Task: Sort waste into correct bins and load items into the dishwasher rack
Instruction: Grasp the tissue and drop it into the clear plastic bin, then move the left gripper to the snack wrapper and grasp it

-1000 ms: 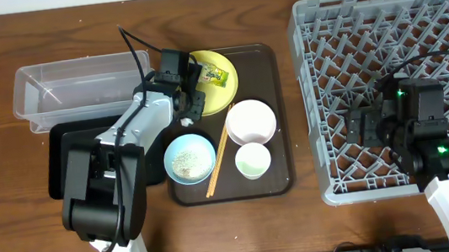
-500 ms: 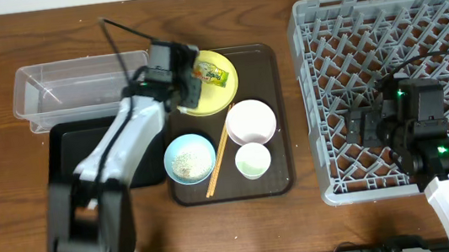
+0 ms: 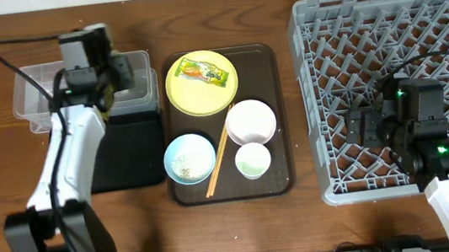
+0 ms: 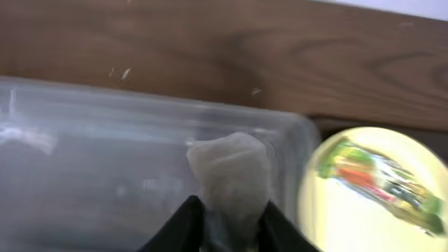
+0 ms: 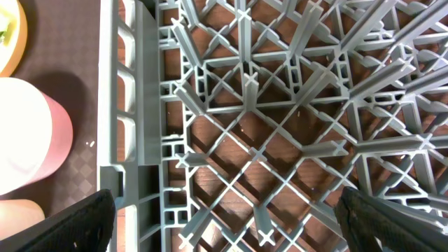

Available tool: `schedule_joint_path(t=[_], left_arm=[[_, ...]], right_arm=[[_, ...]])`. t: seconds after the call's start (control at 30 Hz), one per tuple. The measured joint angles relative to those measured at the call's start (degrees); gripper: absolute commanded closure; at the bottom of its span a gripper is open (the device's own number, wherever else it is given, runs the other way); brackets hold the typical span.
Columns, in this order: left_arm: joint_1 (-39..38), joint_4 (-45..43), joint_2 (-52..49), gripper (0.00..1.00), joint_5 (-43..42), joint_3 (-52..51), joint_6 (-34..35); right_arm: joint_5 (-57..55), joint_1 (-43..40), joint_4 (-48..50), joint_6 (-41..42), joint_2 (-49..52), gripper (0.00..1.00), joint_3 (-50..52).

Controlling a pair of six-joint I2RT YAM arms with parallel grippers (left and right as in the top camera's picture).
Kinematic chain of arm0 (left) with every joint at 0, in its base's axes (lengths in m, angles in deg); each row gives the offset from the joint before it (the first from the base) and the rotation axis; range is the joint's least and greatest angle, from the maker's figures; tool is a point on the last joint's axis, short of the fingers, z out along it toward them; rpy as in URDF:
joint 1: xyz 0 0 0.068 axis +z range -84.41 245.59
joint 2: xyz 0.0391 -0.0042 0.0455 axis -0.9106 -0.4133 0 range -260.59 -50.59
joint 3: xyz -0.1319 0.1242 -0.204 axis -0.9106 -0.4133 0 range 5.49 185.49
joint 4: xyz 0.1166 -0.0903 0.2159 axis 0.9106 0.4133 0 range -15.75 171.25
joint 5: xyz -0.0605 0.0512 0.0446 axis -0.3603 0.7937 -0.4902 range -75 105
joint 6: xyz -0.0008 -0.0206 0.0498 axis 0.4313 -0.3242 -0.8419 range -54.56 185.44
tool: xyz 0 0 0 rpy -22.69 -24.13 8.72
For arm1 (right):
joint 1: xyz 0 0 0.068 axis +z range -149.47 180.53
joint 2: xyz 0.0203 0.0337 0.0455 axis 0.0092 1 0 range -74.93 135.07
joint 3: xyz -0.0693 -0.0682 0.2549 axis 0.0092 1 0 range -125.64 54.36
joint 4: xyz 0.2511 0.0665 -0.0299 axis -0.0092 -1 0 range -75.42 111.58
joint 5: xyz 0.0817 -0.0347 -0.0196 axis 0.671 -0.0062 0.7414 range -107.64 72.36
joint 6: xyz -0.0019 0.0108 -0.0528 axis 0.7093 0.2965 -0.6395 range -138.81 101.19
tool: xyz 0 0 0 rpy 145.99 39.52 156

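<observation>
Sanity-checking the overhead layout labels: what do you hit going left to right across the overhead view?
clear tub -> yellow plate -> white bowl -> dishwasher rack. Items that overlap these left to right are skipped.

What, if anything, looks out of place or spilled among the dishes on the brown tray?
A green-and-yellow wrapper lies on the yellow plate, and loose rice grains sit in the pale blue bowl: waste among dishes. The chopsticks lie slanted beside that bowl. Nothing looks spilled or broken.
</observation>
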Motion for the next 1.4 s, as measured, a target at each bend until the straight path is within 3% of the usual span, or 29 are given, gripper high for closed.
schedule_joint_path(t=[0.1, 0.33, 0.47, 0.7, 0.97, 1.2, 1.4], left_arm=[[1.2, 0.0, -2.8, 0.40, -0.2, 0.0, 1.9], [0.6, -1.0, -1.9, 0.32, -0.5, 0.0, 3.8], [-2.7, 2.7, 2.1, 0.09, -0.7, 0.0, 4.0], [-11.3, 11.0, 6.7, 0.09, -3.5, 0.0, 4.4], [-14.3, 15.4, 5.4, 0.08, -3.9, 6.2, 11.9], [-15.0, 14.9, -1.4, 0.08, -3.2, 19.6, 15.6], [-15.8, 12.9, -12.9, 0.08, -1.9, 23.5, 20.0]], right_arm=[[0.0, 0.0, -0.5, 0.0, 0.0, 0.01, 0.0], [0.0, 0.0, -0.6, 0.0, 0.0, 0.01, 0.0], [0.0, 0.0, -0.5, 0.0, 0.0, 0.01, 0.0], [0.0, 0.0, -0.8, 0.0, 0.0, 0.01, 0.0], [0.0, 0.0, -0.7, 0.0, 0.0, 0.01, 0.0], [0.0, 0.0, -0.7, 0.0, 0.0, 0.01, 0.0], [0.0, 0.0, -0.7, 0.0, 0.0, 0.01, 0.0]])
